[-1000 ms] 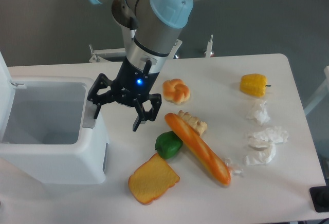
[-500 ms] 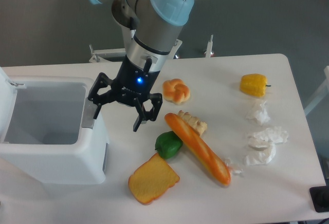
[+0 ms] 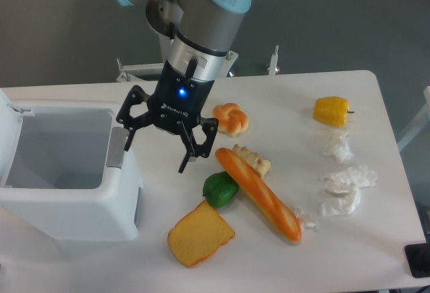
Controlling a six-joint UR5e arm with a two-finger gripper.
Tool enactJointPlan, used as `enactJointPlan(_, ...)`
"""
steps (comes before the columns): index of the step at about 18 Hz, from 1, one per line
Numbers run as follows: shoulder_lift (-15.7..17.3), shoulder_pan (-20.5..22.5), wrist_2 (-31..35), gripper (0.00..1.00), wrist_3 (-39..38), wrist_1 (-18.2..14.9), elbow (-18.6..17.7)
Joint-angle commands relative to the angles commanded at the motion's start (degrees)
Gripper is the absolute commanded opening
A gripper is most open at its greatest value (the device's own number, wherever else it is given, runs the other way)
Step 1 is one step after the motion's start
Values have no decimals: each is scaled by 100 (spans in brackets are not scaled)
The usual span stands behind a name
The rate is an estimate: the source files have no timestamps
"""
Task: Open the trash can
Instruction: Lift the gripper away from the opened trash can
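The trash can (image 3: 74, 209) is a big white boxy bin at the left of the table. Its lid (image 3: 8, 121) stands swung up at the far left, so the hollow inside shows. A grey tab (image 3: 115, 149) sits on the bin's right rim. My gripper (image 3: 156, 153) hangs just right of that rim, fingers spread wide and pointing down, with nothing between them. One fingertip (image 3: 127, 142) is close beside the grey tab; whether it touches it I cannot tell.
Right of the gripper lie a bun (image 3: 230, 119), a long baguette (image 3: 259, 193), a green pepper (image 3: 220, 189), a toast slice (image 3: 199, 234) and a piece of ginger root. A yellow pepper (image 3: 332, 111) and crumpled tissues (image 3: 344, 189) sit at the right.
The gripper has risen slightly and its fingers have stayed spread wide. The lid has stayed up throughout.
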Motion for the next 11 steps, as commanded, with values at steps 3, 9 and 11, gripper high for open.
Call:
enactJointPlan(3, 9, 88, 236, 100, 255, 9, 0)
enactJointPlan(9, 9, 97, 1098, 100, 730, 9, -9)
enactJointPlan(11, 9, 80, 1361, 100, 827, 0, -9)
